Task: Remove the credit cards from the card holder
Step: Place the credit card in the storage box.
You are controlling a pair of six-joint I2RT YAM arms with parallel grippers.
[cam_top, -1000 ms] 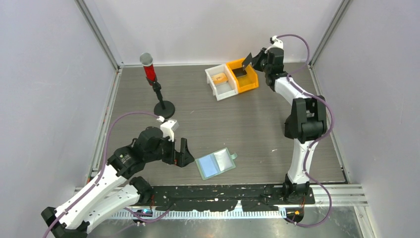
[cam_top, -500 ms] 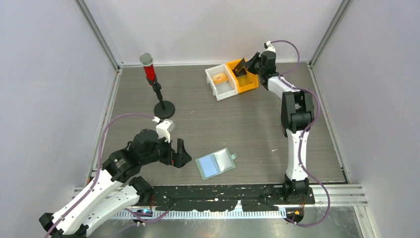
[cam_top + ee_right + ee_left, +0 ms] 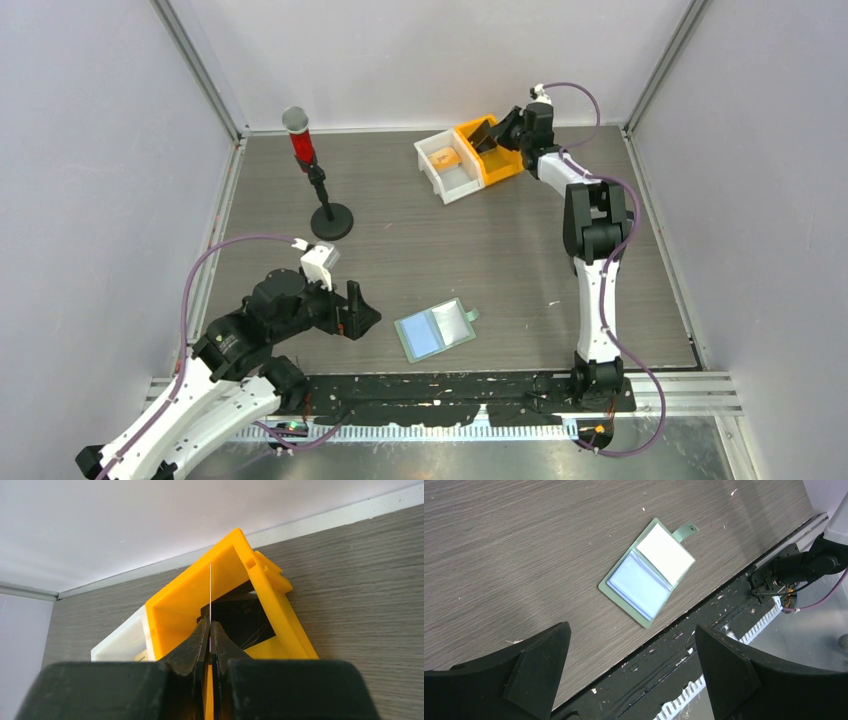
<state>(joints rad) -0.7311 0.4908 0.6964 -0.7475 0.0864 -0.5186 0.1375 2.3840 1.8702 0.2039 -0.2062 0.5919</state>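
Grey table: left gripper wide open; right gripper pinches thin card.

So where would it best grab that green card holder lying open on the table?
Probably by the small tab on the card holder's white-pocket side, with the open left pincer coming from above: the holder lies flat, so only that narrow strip sticking out offers an edge to pinch.
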